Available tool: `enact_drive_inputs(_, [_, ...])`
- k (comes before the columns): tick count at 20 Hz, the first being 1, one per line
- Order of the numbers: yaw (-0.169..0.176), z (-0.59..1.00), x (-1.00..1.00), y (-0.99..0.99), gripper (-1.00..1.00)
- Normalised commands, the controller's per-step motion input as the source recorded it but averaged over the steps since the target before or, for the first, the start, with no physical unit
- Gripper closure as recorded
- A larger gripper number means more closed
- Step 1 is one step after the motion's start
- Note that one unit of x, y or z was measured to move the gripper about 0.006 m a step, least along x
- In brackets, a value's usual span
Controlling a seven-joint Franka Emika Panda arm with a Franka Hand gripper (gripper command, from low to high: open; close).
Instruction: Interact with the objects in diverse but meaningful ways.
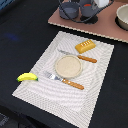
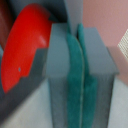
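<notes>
Gripper [image 2: 79, 75] fills the wrist view: teal pads [image 2: 75, 85] pressed flat together, a grey pot's thin wall between them, so jaws closed on its rim as far as I can tell. Red tomato [image 2: 25, 47] sits just beside the gripper body, blurred; can't tell if touching.

Exterior view, clock from the round beige plate [image 1: 68, 66] at mat centre:
- bread loaf [image 1: 84, 46] at 1 o'clock, on the placemat [image 1: 95, 95]
- knife [image 1: 79, 56] just beyond the plate at 12–1, fork [image 1: 64, 80] just beside it at 6
- banana [image 1: 27, 77] at 8–9, at the mat's edge, partly on the dark surface [image 1: 20, 35]
- grey pots [image 1: 70, 9] at 12, close together, on the pinkish board [image 1: 100, 25]; arm appears to be over them, red item inside one
- pale bowl [image 1: 122, 17] at 1–2, cropped by frame edge

Sausage: not seen.

Progress, my read: tomato looks already placed in a pot; loaf and banana look untouched on the mat side. Plate is bare. Plenty left to do, e.g. loaf or banana onto plate or into a pot.

Room: dark surface, little else visible beyond it.
</notes>
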Motion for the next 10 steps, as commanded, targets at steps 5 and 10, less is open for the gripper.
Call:
enact_drive_inputs(5, [0.0,0.03,0.51,0.25,1.0])
enact_drive_inputs(10, [0.0,0.0,0.42,0.25,1.0])
